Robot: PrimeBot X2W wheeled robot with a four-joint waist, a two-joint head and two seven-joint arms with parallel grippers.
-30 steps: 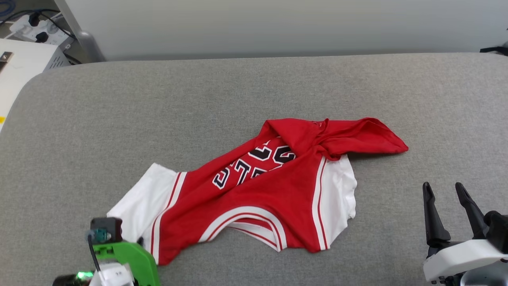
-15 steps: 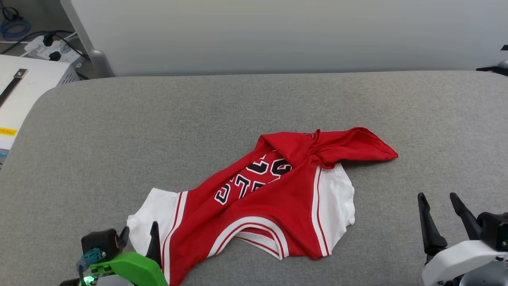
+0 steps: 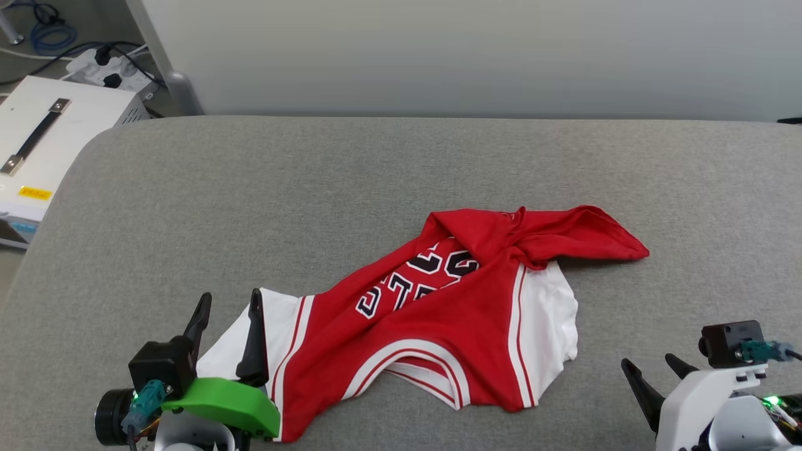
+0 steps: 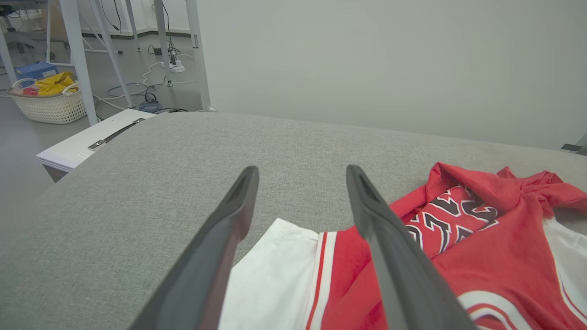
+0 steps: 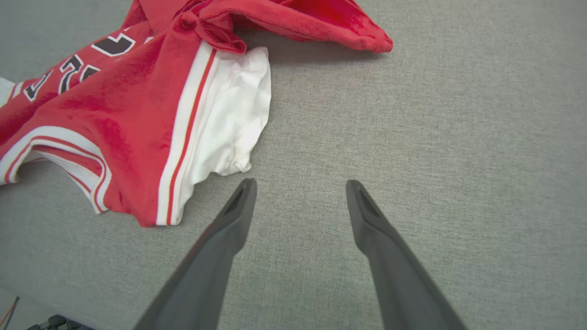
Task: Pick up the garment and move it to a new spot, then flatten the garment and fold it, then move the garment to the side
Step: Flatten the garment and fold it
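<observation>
The garment (image 3: 438,319), a red jersey shirt with white sleeves, striped trim and black lettering, lies crumpled near the middle of the grey padded table (image 3: 376,175). Its upper part is folded over itself toward the right. My left gripper (image 3: 230,300) stands open at the lower left, just above the garment's white left sleeve (image 4: 270,279), with nothing between its fingers. At the lower right my right gripper (image 3: 648,366) is open too, a little to the right of the white right sleeve (image 5: 229,123) and apart from it.
A white case with a dark handle (image 3: 44,138) sits off the table's left edge, with cables and a power strip (image 3: 106,62) behind it. A pale wall panel (image 3: 476,56) runs along the table's far edge. A wicker basket (image 4: 48,103) stands on the floor.
My left gripper has let go of the white sleeve, opened and lifted off it. The right gripper has dropped lower in the picture. The head camera has shifted.
</observation>
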